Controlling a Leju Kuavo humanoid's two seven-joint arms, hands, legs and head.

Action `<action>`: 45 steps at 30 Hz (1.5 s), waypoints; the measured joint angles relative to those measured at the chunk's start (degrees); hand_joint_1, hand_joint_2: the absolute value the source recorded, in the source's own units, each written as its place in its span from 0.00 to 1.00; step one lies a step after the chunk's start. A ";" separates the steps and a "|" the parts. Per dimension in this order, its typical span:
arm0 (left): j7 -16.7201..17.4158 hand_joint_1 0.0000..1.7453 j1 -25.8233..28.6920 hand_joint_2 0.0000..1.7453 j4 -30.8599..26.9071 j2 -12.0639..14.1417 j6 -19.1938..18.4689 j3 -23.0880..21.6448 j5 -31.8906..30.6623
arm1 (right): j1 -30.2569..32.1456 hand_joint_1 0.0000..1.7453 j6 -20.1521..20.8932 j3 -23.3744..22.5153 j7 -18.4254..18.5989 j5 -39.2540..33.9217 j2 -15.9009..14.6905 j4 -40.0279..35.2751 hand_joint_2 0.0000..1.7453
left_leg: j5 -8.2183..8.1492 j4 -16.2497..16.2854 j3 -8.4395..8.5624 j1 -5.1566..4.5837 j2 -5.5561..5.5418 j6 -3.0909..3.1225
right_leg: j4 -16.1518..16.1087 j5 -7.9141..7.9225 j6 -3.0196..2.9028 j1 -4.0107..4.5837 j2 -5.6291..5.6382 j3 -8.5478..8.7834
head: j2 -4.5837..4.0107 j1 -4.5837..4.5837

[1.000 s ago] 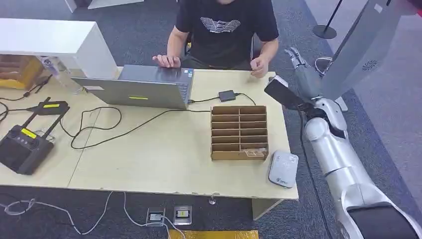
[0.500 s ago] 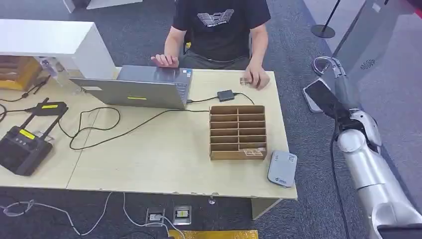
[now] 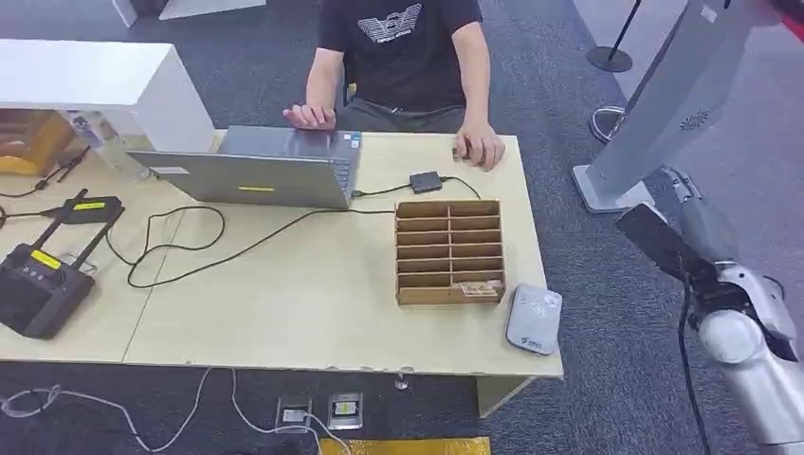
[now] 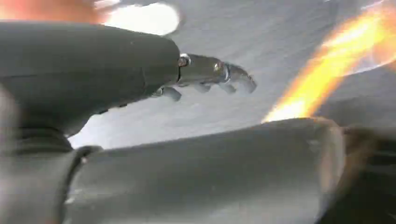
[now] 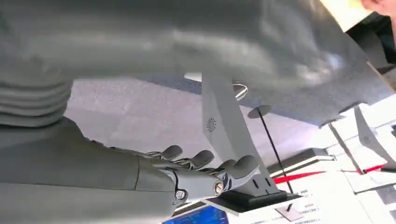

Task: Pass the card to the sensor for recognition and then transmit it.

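Beside the table [image 3: 284,313], the right hand [image 5: 205,179] is held empty, fingers apart, since the card [image 3: 465,150] is covered by a person's hand [image 3: 481,149].

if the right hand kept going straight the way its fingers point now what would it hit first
Probably the slanted grey panel stand: in the right wrist view the right hand has its fingers aimed toward the stand's upper end, nothing between. Depth is unclear.

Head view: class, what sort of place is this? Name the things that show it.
Probably an office or lab test area: grey carpet floor, a wooden desk with a laptop and loose cables, a person seated behind it, and a grey kiosk stand nearby.
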 joint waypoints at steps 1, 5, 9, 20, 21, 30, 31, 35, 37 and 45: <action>4.28 0.00 0.32 0.00 -4.38 0.74 -1.68 0.18 0.37 | 1.30 0.00 0.26 0.00 0.58 0.33 -0.74 -1.51 1.00 | 0.03 0.00 -0.03 0.00 -0.21 0.03 | 0.00 -0.02 0.01 0.00 -0.25 0.06 | 0.00 0.07; -9.17 0.00 0.29 0.00 -9.17 0.85 -4.44 -0.04 -5.04 | 5.70 0.00 -1.32 0.02 1.48 2.04 -2.45 -6.72 1.00 | 0.09 -0.01 -0.17 -0.01 -0.50 0.12 | -0.03 -0.05 0.01 -0.01 -0.59 0.14 | 0.00 0.18; -27.66 0.00 -1.32 0.00 -2.59 -3.79 -2.85 -2.23 -18.93 | 7.49 0.00 -2.93 0.39 -1.03 3.79 -2.39 -10.48 1.00 | 0.07 -0.01 -0.12 -0.17 -0.33 0.13 | -0.01 -0.01 0.04 -0.16 -0.42 0.09 | 0.00 0.04; -34.21 0.00 -2.41 0.00 13.93 -14.08 -3.31 -5.27 -23.84 | 12.12 0.00 -12.20 6.89 1.79 8.92 2.58 -12.73 1.00 | 0.07 -0.03 -0.18 -0.07 -0.38 0.14 | 0.00 -0.04 0.01 -0.05 -0.43 0.04 | 0.00 0.07; -35.08 0.00 -2.44 0.00 15.21 -14.40 -3.74 -5.38 -23.95 | 12.17 0.00 -13.33 7.32 1.14 8.92 2.80 -12.53 1.00 | 0.07 -0.03 -0.18 -0.05 -0.37 0.14 | 0.01 -0.04 0.01 -0.03 -0.43 0.03 | 0.00 0.11; -28.66 0.00 -3.73 0.00 18.76 -15.82 -8.47 -5.64 -24.78 | 12.33 0.00 -17.36 11.93 2.03 10.27 6.88 -9.06 1.00 | 0.09 -0.02 -0.17 -0.02 -0.38 0.12 | 0.01 -0.04 0.01 -0.01 -0.46 0.11 | 0.00 0.09; -27.89 0.00 -3.85 0.00 18.58 -15.84 -8.71 -5.64 -25.02 | 12.32 0.00 -17.12 12.15 2.23 10.43 7.23 -9.01 1.00 | 0.09 -0.02 -0.17 -0.02 -0.38 0.12 | 0.01 -0.04 0.01 -0.01 -0.46 0.10 | 0.00 0.11; -28.65 0.00 -3.95 0.00 17.97 -15.87 -9.69 -5.55 -25.26 | 12.32 0.00 -16.65 12.96 1.88 11.62 8.59 -8.60 1.00 | 0.09 -0.02 -0.18 -0.02 -0.38 0.12 | 0.01 -0.04 0.01 -0.01 -0.46 0.08 | 0.00 0.13; -28.87 0.00 -3.99 0.00 18.03 -15.87 -9.69 -5.55 -25.31 | 12.31 0.00 -16.66 13.25 1.44 12.35 9.44 -8.11 1.00 | 0.09 -0.03 -0.18 -0.01 -0.38 0.12 | 0.01 -0.04 0.00 0.00 -0.45 0.08 | 0.00 0.11; -17.14 0.00 -3.76 0.00 13.34 -14.97 -9.97 -4.55 -20.63 | 12.53 0.00 -15.81 13.92 2.49 14.49 12.50 -6.39 1.00 | 0.09 -0.03 -0.17 -0.02 -0.38 0.12 | 0.01 -0.04 0.00 0.00 -0.45 0.09 | 0.00 0.11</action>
